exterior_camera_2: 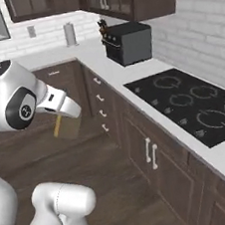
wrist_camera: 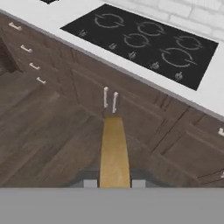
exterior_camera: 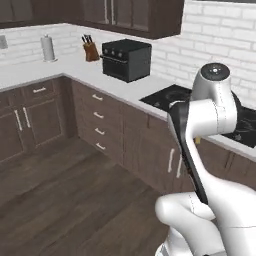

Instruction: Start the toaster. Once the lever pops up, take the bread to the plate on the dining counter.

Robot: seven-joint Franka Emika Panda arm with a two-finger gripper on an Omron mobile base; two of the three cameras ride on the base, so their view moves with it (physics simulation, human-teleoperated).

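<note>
I've got the bread point(wrist_camera: 114, 153) pinched edge-on in the jaws point(wrist_camera: 114, 183), hanging over dark wood floor point(exterior_camera: 65, 190). Past it, brown cabinets point(wrist_camera: 109, 100) with pale handles run under the white surface point(exterior_camera_2: 97, 56). Black cooktop point(exterior_camera_2: 193, 104) is set into it. Farther along stand a black oven point(exterior_camera: 126, 60), knife block point(exterior_camera: 90, 50), paper roll point(exterior_camera: 48, 48); white brick wall point(exterior_camera: 220, 35) behind.
</note>
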